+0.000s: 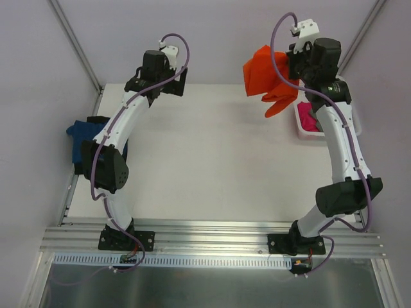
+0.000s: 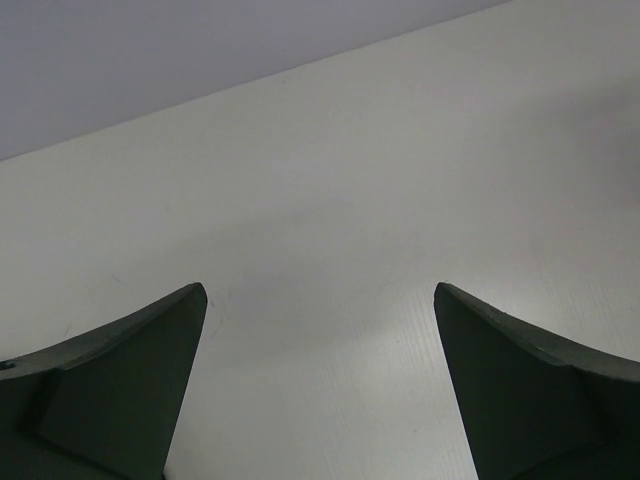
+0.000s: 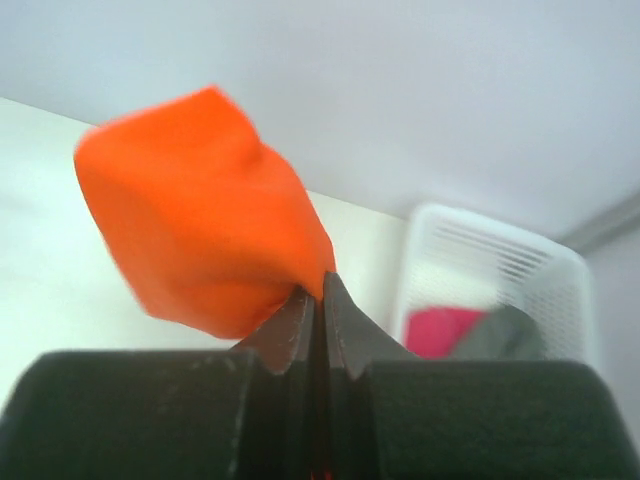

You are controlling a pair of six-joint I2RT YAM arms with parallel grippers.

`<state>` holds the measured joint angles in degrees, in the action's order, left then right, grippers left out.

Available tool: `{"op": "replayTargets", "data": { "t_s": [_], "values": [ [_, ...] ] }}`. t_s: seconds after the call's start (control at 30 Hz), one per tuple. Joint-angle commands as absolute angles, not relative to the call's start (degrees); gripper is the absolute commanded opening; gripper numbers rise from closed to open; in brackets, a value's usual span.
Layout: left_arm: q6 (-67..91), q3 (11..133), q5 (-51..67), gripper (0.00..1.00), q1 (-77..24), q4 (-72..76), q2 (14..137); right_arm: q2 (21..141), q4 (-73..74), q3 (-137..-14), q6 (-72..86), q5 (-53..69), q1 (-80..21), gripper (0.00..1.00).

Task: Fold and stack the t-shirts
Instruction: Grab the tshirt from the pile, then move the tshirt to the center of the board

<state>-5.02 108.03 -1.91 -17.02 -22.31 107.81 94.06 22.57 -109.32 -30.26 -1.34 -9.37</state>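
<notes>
My right gripper [image 1: 290,69] is shut on the bright orange t-shirt [image 1: 266,80] and holds it bunched in the air over the table's far right. In the right wrist view the orange cloth [image 3: 200,210] hangs from my closed fingertips [image 3: 318,290]. A magenta pink shirt [image 1: 309,120] and a grey one [image 3: 505,330] lie in the white basket [image 1: 300,125]. A dark blue shirt [image 1: 82,140] with black cloth lies on the table's left edge. My left gripper [image 1: 168,82] is open and empty above the far left of the table [image 2: 330,200].
The white lattice basket [image 3: 480,250] stands at the table's right edge, just below the right arm. Grey walls close in at the back and both sides. A metal rail runs along the near edge by the arm bases.
</notes>
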Motion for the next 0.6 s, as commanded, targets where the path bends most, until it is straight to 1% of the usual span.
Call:
{"op": "replayTargets", "data": {
  "t_s": [0.0, 0.03, 0.07, 0.1, 0.13, 0.17, 0.2, 0.23, 0.27, 0.3, 0.4, 0.43, 0.5, 0.53, 0.57],
  "values": [
    [-2.03, 109.51, -7.63, 0.99, -15.65, -21.45, 105.91, 89.74, 20.21, -111.53, -19.27, 15.63, -10.63, 0.01],
    [-2.02, 109.60, -8.26, 0.99, -15.38, -21.10, 105.73, 90.08, 21.26, -111.71, -17.42, 16.95, -11.07, 0.01],
    [-2.11, 109.77, -9.04, 0.99, -14.95, -20.83, 105.82, 90.44, 24.66, -111.62, -15.66, 19.05, -11.07, 0.12],
    [-2.11, 110.38, -9.31, 0.99, -14.77, -20.48, 105.99, 90.87, 26.61, -111.10, -13.99, 20.12, -10.99, 0.30],
    [-2.11, 110.83, -8.79, 0.99, -14.59, -20.48, 106.52, 92.01, 28.72, -109.09, -14.24, 21.17, -11.07, 0.54],
    [-1.94, 111.53, -8.62, 0.99, -14.42, -20.57, 106.70, 92.63, 33.79, -107.85, -15.11, 23.27, -10.99, 0.88],
    [-2.11, 112.49, -8.61, 0.99, -14.41, -20.48, 106.96, 93.33, 36.62, -106.97, -17.03, 23.46, -11.07, 0.96],
    [-2.20, 113.02, -8.27, 0.99, -14.41, -20.57, 107.31, 94.73, 39.35, -105.22, -17.40, 22.68, -10.90, 1.00],
    [-2.63, 113.55, -8.09, 0.99, -14.41, -20.57, 107.49, 95.09, 42.77, -104.34, -17.49, 20.59, -10.64, 0.97],
    [-2.90, 114.42, -8.17, 0.99, -14.33, -20.48, 107.84, 95.36, 43.76, -103.63, -18.71, 20.57, -10.11, 0.97],
    [-2.90, 114.79, -10.36, 0.99, -14.24, -20.39, 107.93, 93.52, 40.10, -98.10, -21.44, 18.29, -9.23, 0.99],
    [-2.90, 114.61, -10.98, 0.99, -14.15, -20.22, 108.10, 92.91, 36.86, -96.52, -23.53, 19.50, -9.32, 0.97],
    [-3.08, 114.26, -13.53, 0.99, -14.15, -19.87, 108.37, 93.33, 36.65, -93.96, -26.35, 22.83, -9.58, 0.94],
    [-3.34, 114.34, -14.14, 0.99, -14.15, -19.60, 108.37, 94.82, 40.57, -94.65, -27.50, 25.46, -10.10, 0.94],
    [-3.43, 114.52, -14.67, 0.99, -14.15, -19.51, 108.46, 98.92, 43.82, -98.49, -27.68, 27.58, -10.37, 0.94]
  ]
}}
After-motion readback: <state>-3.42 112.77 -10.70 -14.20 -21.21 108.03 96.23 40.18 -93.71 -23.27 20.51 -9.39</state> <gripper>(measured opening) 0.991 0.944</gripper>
